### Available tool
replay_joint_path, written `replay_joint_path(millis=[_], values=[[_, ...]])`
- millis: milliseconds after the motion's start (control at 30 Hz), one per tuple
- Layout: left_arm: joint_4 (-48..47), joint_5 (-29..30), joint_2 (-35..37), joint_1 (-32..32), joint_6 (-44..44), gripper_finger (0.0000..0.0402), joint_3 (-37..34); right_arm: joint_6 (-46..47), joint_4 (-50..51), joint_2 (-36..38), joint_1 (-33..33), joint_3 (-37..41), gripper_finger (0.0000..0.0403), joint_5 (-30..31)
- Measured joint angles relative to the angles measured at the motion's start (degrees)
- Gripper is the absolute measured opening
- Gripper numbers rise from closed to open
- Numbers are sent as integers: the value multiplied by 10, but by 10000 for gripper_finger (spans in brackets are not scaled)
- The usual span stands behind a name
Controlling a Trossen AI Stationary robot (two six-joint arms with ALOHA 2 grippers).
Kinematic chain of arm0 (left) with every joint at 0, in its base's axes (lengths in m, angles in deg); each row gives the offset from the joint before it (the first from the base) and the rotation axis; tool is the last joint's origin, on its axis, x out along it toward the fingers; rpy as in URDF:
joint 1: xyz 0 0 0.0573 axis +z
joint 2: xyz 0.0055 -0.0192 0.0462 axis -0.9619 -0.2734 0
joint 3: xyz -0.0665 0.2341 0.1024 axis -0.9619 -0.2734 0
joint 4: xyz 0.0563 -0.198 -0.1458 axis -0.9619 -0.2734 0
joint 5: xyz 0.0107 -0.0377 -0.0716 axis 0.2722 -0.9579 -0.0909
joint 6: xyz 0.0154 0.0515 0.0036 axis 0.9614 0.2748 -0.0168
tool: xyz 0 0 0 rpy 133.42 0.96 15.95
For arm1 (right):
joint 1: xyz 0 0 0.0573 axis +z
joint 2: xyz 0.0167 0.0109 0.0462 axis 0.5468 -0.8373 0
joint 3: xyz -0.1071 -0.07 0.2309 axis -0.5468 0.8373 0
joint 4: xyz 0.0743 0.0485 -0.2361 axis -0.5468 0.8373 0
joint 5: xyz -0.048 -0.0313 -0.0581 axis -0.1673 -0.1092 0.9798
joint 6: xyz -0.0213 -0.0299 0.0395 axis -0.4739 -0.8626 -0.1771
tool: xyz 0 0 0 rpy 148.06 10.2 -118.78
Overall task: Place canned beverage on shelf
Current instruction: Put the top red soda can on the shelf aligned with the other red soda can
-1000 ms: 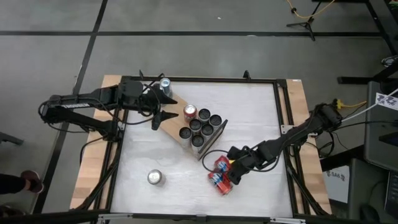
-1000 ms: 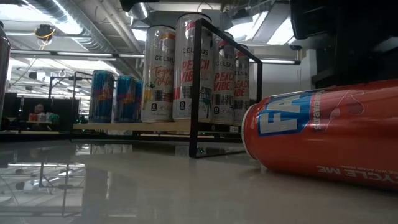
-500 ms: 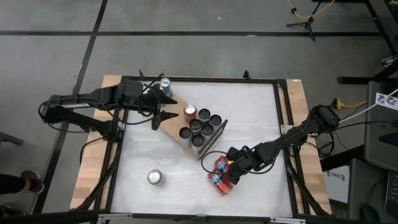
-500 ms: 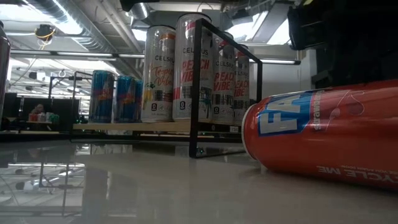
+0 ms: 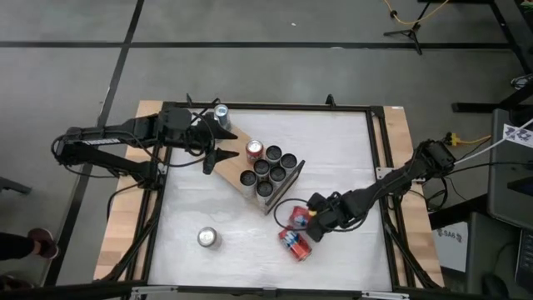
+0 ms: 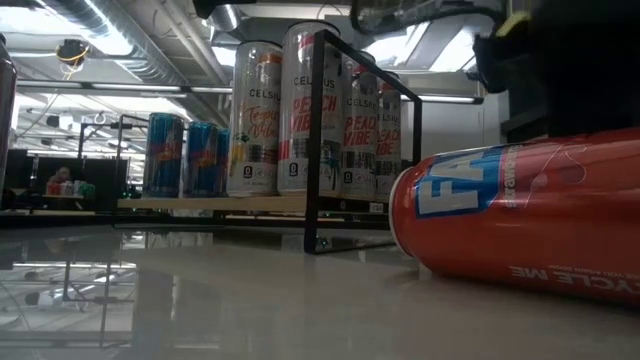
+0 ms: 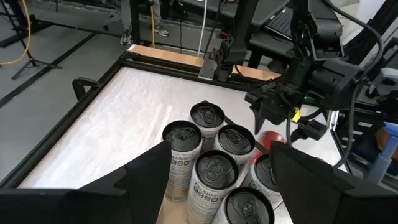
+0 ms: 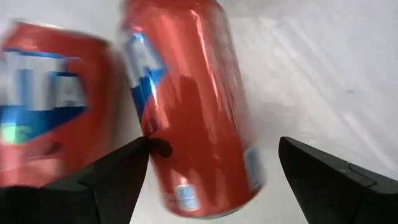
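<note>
Two red cans lie on their sides on the white table near its right front: one (image 5: 298,217) (image 8: 193,99) and another (image 5: 293,243) (image 8: 50,93) beside it. The nearer one fills the right part of the low view (image 6: 520,220). My right gripper (image 5: 314,222) (image 8: 211,168) is open, low over the table, with a finger on either side of the first can's end; I cannot tell whether they touch it. The light-wood shelf (image 5: 236,143) (image 6: 250,204) on its black wire frame carries several upright cans (image 5: 265,169). My left gripper (image 5: 211,160) (image 7: 230,186) is open and empty over the shelf's left part.
A silver can (image 5: 208,238) stands upright on the table at the near left. A blue-and-silver can (image 5: 221,112) stands at the shelf's far left end. The black frame rail (image 5: 275,107) runs around the table. Bare tabletop lies between the shelf and the near edge.
My right gripper has drawn back a little from the two red cans toward the table's right edge, uncovering more of the first can in the high view. The cans lie where they were.
</note>
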Motion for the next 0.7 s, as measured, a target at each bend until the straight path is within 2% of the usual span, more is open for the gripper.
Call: replay_joint_path(millis=[167, 267, 433, 700], values=[[0, 0, 0, 0, 0, 266, 0, 3, 70, 6, -16, -16, 353, 13], [0, 0, 0, 0, 0, 266, 0, -26, 99, 6, -19, -32, 353, 22], [0, 0, 0, 0, 0, 266, 0, -92, 75, 6, -18, -41, 353, 21], [0, 0, 0, 0, 0, 266, 0, -118, 34, 5, -18, -9, 353, 17]])
